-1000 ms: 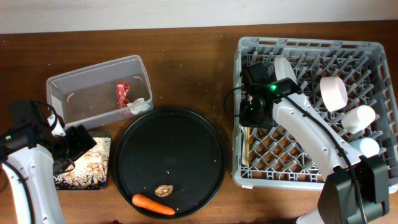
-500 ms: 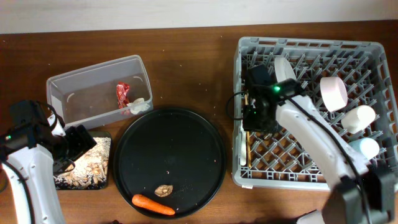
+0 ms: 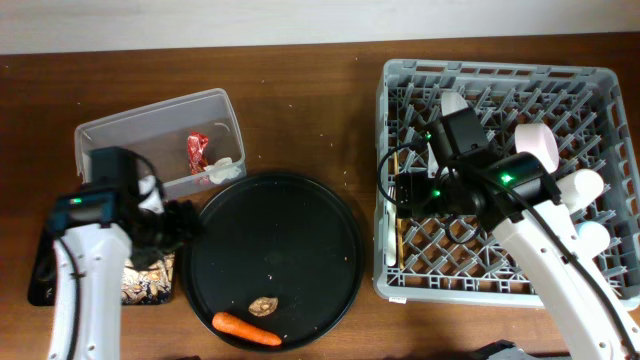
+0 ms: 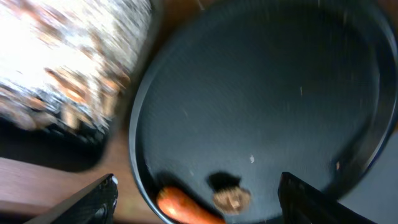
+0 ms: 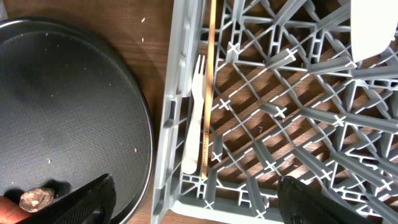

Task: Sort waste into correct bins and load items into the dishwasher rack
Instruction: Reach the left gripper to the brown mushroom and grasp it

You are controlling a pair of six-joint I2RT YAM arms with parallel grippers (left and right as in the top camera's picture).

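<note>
Brown table [image 3: 300, 110] bears one round tray [image 3: 290, 230] with one carrot [image 3: 246, 328], one brown lump [image 3: 263, 304]

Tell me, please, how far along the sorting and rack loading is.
Done: fork and wooden stick lie in the rack; red wrapper sits in the clear tub. In hand: nothing, left hand and right hand are open. Left: carrot and brown lump on the round tray.

Both arms are built alike: the left arm [image 3: 80, 290] and the right arm [image 3: 560, 270] wear smooth white shells on the long links, with boxy black housings at the joints. Small green lights [image 3: 505, 180] glow on the black parts. A thin black cable [image 3: 381, 172] runs by the right end effector [image 3: 405, 190], whose fingers [image 5: 93, 199] are matte black, as are those of the left end effector [image 4: 198, 186].
</note>
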